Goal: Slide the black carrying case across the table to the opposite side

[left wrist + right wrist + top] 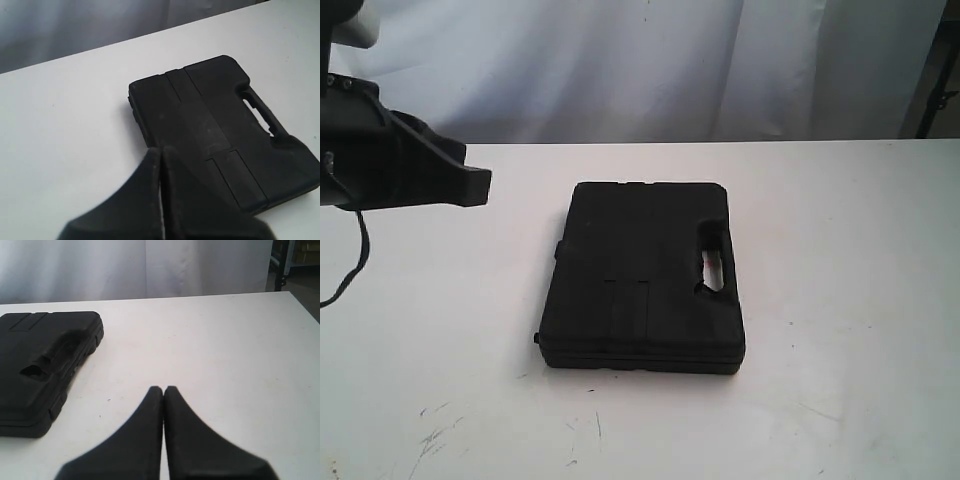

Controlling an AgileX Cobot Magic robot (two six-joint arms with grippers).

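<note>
Black carrying case (642,275) lying flat and closed near the middle of the white table (850,300), seen in the exterior view. The case is a matte black moulded shell, roughly rectangular with rounded corners and a faintly dusty lid. A slot-shaped handle opening (712,268) is cut into its right-hand edge, set within a recess midway along that edge. Two narrow rectangular panels (626,300) run in, one from the near edge of the lid and one from the far edge. A seam line around the side wall separates lid from base. A small tab projects at the near left corner, and a second sits partway along the left edge.

The left arm (400,165) enters at the upper left of the exterior view, a thin dark cable (355,255) hanging below it; its dark tip stands apart from the case's left edge. In the left wrist view the left jaws are pressed together, only a hairline between them. Their tips overlap the case's lid in the picture, but they do not touch it. In the right wrist view the right jaws are likewise pressed together over bare table, with the case's handle side off to one side and well apart from them.

Fine dark scratches (435,435) mark the table near its front edge. A pale curtain (620,60) hangs behind the far edge.
</note>
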